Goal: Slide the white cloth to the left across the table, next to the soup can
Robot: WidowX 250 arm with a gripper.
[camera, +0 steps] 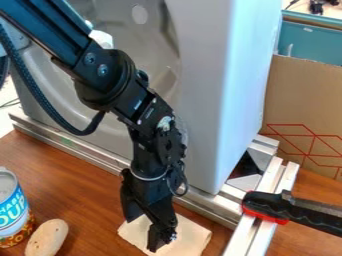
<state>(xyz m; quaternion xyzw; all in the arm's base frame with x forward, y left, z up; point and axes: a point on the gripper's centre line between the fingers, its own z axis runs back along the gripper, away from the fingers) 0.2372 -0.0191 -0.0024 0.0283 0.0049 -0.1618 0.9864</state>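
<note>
The black gripper (143, 233) hangs down at the lower middle, its fingers spread apart, over a cream-coloured folded cloth (191, 236) on the wooden table. Cloth shows between the two fingers, and the fingertip nearer the camera covers part of it; whether it touches the cloth I cannot tell. To the left of the cloth lies a pale tan oval object (47, 238). Beside that, at the left edge, stands a can (12, 210) with a blue and orange label.
Behind the arm stands a large grey moulded panel (217, 95) on a metal rail (73, 145). At the right, a black and red handled tool (294, 212) lies across metal bars (257, 230). A cardboard box (300, 105) stands behind, near a teal bin (310, 42).
</note>
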